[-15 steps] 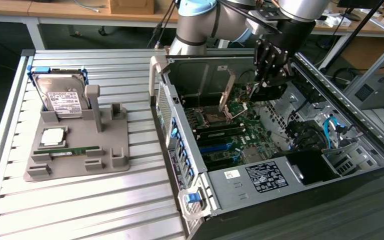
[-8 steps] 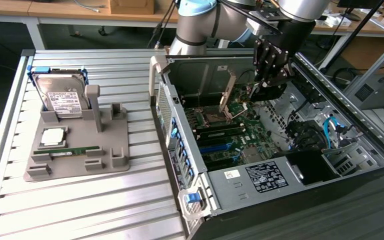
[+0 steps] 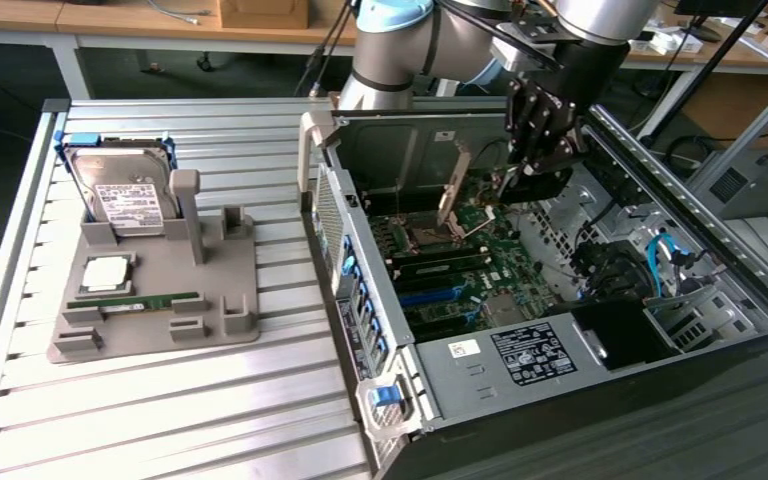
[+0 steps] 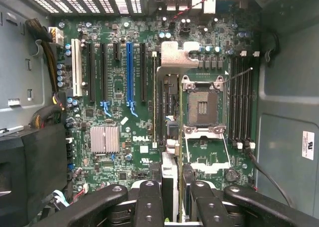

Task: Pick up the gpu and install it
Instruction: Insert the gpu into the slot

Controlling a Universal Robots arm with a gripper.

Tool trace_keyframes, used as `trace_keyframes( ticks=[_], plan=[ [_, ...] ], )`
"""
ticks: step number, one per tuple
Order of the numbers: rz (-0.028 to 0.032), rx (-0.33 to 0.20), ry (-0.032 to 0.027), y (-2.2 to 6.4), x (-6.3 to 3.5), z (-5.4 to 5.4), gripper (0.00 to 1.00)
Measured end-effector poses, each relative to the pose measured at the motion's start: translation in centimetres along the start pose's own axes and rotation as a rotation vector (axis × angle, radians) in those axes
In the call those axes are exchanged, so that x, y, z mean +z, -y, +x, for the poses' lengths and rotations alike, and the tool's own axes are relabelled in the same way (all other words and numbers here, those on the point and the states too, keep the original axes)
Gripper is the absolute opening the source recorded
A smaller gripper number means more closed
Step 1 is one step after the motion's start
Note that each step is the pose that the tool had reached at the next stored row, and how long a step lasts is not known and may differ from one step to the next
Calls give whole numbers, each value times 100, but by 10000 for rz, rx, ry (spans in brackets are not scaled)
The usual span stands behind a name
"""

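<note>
Your gripper pinches the gpu upright over the motherboard inside the case; the exterior view puts the hard drive at its nine o'clock.

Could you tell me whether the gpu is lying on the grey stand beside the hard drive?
No, the gpu stands upright inside the open computer case, held by the gripper.

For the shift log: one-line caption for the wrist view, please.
Gripper, jaws shut on the gpu, holds it edge-on over the Dell motherboard beside the open CPU socket.
</note>
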State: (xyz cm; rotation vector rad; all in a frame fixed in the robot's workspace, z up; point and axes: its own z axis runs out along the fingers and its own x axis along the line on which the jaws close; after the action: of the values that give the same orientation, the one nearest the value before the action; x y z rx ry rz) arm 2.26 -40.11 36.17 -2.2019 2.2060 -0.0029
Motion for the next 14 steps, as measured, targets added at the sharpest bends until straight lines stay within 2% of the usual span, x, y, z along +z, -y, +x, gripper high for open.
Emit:
trace_keyframes(
  ticks=[14],
  plan=[
    [0,-1,1,-45,19,3,27]
  ],
)
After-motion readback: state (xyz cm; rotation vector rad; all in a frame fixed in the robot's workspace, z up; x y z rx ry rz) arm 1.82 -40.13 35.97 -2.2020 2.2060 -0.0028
